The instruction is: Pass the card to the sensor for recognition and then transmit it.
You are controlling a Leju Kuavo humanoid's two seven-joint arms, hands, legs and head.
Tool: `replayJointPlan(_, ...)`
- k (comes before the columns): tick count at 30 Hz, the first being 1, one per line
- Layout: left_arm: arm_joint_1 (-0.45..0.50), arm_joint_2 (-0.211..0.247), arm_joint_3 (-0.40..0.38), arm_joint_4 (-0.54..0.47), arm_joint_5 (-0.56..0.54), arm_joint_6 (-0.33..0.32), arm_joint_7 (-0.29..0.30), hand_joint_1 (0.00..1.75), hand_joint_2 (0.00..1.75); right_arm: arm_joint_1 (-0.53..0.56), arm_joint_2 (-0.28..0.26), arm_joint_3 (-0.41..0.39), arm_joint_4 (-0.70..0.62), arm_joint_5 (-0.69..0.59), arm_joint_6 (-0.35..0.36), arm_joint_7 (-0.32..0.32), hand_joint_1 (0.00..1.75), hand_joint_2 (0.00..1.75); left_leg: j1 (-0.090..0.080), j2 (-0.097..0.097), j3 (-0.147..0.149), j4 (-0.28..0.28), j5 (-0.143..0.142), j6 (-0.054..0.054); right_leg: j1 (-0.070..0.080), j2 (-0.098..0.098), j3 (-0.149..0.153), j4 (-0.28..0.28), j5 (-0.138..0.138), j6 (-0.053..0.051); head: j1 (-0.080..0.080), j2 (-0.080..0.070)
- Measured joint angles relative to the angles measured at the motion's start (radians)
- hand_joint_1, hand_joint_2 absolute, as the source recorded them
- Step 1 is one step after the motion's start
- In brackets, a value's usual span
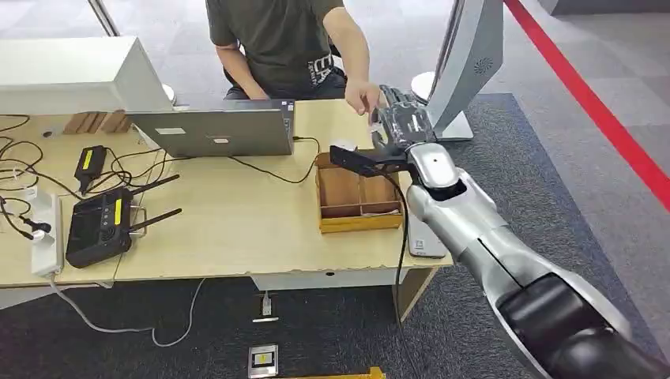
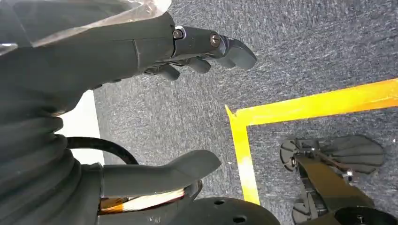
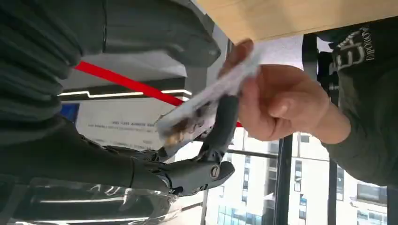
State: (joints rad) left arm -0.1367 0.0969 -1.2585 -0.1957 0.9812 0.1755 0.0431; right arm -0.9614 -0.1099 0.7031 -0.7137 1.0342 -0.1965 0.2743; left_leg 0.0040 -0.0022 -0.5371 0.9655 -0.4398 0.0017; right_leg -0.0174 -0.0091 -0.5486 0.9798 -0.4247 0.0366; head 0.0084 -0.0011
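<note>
Right wrist view: card (image 3: 206,101) between right hand (image 3: 187,140) and person's hand (image 3: 277,101); pinched at one end by the person; other end lying against a dark finger (image 3: 225,122) of the robot.
Right hand state: fingers partly curled around the card; firm hold or mere touch, cannot tell.
Head view: right hand (image 1: 403,118) raised at the far right corner of the tabletop (image 1: 237,229), meeting the person's hand (image 1: 363,96); wooden tray (image 1: 355,201) just below the arm.
Left hand: hanging over the grey carpet (image 2: 305,42), fingers (image 2: 225,47) apart from thumb (image 2: 178,166), holding nothing.
Card handling: probably light, thin, stiff, smooth and slippery; best taken on flat faces near one short end, thumb against finger.
Stage: handover to the person, likely the last step.
</note>
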Motion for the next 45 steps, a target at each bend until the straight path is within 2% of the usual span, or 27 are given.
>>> replayJointPlan(6,0.001,0.0,0.0,0.0,0.011,0.002,0.002,0.0,1.75,-0.002,0.01,0.008,0.018,0.027,-0.024,-0.006,0.0,0.0,0.0,0.0,0.0,0.0,0.0,0.0,0.0,0.0,0.0,0.0,0.0,0.0,0.0,0.0)
replayJointPlan(12,0.003,0.0,0.0,0.0,0.034,0.005,0.007,0.0,1.75,0.021,-0.007,-0.001,-0.031,-0.035,-0.035,-0.014,0.0,0.0,0.0,0.0,0.001,0.0,0.0,0.0,0.0,0.0,0.0,0.0,0.0,0.0,0.0,0.0)
replayJointPlan(16,0.008,0.0,0.0,0.0,0.04,0.005,0.024,0.0,1.75,0.124,-0.066,-0.037,-0.176,-0.175,-0.007,0.027,0.0,0.0,0.0,0.0,0.001,0.001,0.0,0.0,0.0,0.0,0.0,-0.001,0.0,0.0,0.0,0.0)
replayJointPlan(21,0.015,0.0,0.002,0.0,0.055,0.01,0.037,0.0,1.75,0.303,-0.191,-0.101,-0.4,-0.195,0.003,0.072,0.0,0.0,0.0,0.0,0.001,0.001,-0.001,0.001,0.0,0.0,0.001,-0.003,0.0,0.0,0.0,0.0)
replayJointPlan(25,0.015,0.0,0.007,0.0,0.071,0.028,0.022,0.0,1.75,0.438,-0.29,-0.168,-0.562,-0.195,0.008,0.101,0.0,0.0,0.0,0.0,0.001,0.001,-0.002,0.001,0.0,0.0,0.002,-0.003,-0.001,0.001,0.0,0.0)
replayJointPlan(29,0.017,0.0,0.01,0.0,0.079,0.042,0.013,0.0,1.75,0.533,-0.365,-0.24,-0.689,-0.203,0.018,0.111,0.0,0.0,0.0,0.001,0.001,0.001,-0.003,0.0,0.0,0.001,0.001,-0.003,0.0,0.001,0.0,0.0)
replayJointPlan(30,0.016,0.0,0.01,0.0,0.081,0.043,0.013,0.0,1.75,0.549,-0.377,-0.252,-0.712,-0.206,0.02,0.116,0.0,1.75,0.0,0.001,0.002,0.001,-0.003,0.0,0.0,0.001,0.001,-0.003,0.0,0.001,0.0,0.0)
replayJointPlan(34,0.018,0.0,0.019,0.0,0.094,0.049,0.018,0.0,1.75,0.658,-0.439,-0.311,-0.849,-0.203,0.024,0.134,0.0,1.75,0.0,-0.001,0.001,0.0,-0.003,0.0,0.0,-0.001,0.002,-0.003,-0.001,0.001,0.0,0.0)
replayJointPlan(36,0.017,0.0,0.027,0.0,0.108,0.054,0.013,0.0,1.75,0.695,-0.45,-0.319,-0.896,-0.154,-0.01,0.134,0.0,1.75,0.0,0.001,0.002,0.0,-0.003,0.0,0.0,0.001,0.002,-0.002,-0.001,0.0,0.0,0.0)
replayJointPlan(39,0.013,0.0,0.039,0.0,0.124,0.058,-0.009,0.0,1.75,0.747,-0.445,-0.31,-0.949,-0.05,-0.108,0.151,0.0,1.75,0.001,0.0,0.002,0.0,-0.003,0.0,0.001,0.001,0.002,-0.002,-0.002,0.0,0.0,0.0)
replayJointPlan(42,0.013,-0.002,0.05,0.0,0.127,0.061,-0.015,0.0,1.75,0.778,-0.428,-0.3,-0.968,0.013,-0.147,0.188,0.0,1.75,0.001,0.0,0.001,0.0,-0.003,0.0,0.001,0.001,0.002,-0.002,-0.002,0.0,0.0,0.0)
replayJointPlan(45,0.013,-0.002,0.058,0.0,0.129,0.062,-0.016,0.0,1.75,0.797,-0.417,-0.288,-0.983,0.025,-0.153,0.195,0.0,1.75,0.001,0.0,0.002,0.0,-0.003,0.0,0.001,0.001,0.002,-0.002,-0.002,0.0,0.0,0.0)
